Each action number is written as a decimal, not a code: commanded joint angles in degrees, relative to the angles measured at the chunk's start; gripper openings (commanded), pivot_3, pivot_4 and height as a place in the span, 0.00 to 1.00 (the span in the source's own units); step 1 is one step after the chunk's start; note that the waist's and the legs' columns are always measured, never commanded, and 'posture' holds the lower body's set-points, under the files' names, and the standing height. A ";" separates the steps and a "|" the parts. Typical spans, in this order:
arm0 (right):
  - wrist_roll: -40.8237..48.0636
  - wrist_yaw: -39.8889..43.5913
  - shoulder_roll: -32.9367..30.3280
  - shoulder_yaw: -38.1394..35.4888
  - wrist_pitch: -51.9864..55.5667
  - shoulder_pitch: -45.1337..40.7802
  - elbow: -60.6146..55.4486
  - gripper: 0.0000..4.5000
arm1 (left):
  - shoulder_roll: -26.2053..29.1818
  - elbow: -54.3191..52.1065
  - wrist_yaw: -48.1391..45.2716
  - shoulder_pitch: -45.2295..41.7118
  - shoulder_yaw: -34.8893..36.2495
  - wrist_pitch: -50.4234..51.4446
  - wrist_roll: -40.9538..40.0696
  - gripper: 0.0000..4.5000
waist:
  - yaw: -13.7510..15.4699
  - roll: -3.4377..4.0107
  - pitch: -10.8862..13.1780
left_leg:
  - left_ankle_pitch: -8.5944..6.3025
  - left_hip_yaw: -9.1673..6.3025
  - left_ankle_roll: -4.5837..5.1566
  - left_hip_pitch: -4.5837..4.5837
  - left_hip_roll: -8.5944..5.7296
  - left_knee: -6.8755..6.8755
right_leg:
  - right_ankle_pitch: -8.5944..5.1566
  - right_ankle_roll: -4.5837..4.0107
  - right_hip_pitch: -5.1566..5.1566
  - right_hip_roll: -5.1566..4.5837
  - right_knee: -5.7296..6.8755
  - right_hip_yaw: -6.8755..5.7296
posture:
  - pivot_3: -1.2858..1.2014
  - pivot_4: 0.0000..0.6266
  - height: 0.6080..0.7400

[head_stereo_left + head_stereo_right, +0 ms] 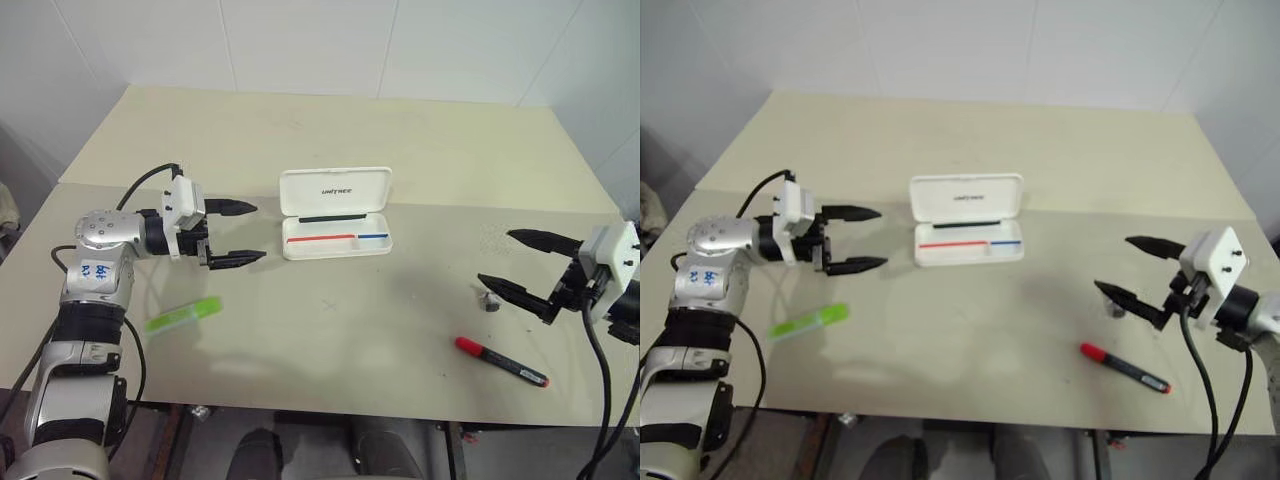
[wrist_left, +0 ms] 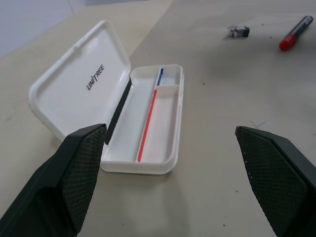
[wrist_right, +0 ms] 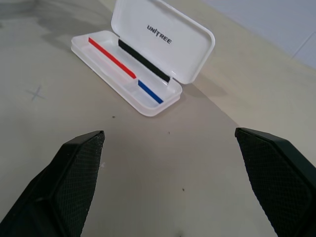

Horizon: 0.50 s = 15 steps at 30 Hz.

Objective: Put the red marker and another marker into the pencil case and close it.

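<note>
Beige table (image 1: 400,330) — tiny grey object (image 1: 491,301) beside right hand (image 1: 500,262), unidentifiable.

A pale beige desk (image 1: 330,130) fills the middle, a seam crossing it from nine to three o'clock. White tiled walls (image 1: 300,40) rise at twelve o'clock, under soft, even light.

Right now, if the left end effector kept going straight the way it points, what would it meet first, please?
Probably the open pencil case: the left end effector points toward it, open, with bare table between. Depth is uncertain.
</note>
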 commanded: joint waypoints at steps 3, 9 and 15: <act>-0.78 0.01 1.06 2.53 -1.51 -4.26 2.66 1.00 | 2.20 -2.72 -0.52 0.36 2.02 -0.34 -0.66 1.00 | 0.05 0.00 0.01 | 0.00 0.00 0.00 0.00 0.00 0.04 | 0.00 0.00 0.00 0.00 0.02 0.00 | 0.52 0.24 1.00; -0.06 1.75 0.22 6.10 -0.06 -10.58 3.40 1.00 | 2.56 -0.97 -2.04 -2.30 1.10 -0.70 0.02 1.00 | 0.07 0.10 0.09 | 0.00 0.00 0.00 -0.01 0.00 0.03 | 0.00 0.00 -0.01 0.00 0.01 -0.01 | 0.52 0.24 1.00; 1.17 2.02 1.48 10.40 2.69 -15.93 0.83 1.00 | -0.26 4.12 -3.78 -8.42 -1.55 -4.75 2.32 1.00 | 0.30 0.13 0.12 | 0.00 0.00 0.00 -0.03 -0.01 0.06 | 0.00 0.00 -0.01 0.00 0.02 -0.02 | 0.52 0.24 1.00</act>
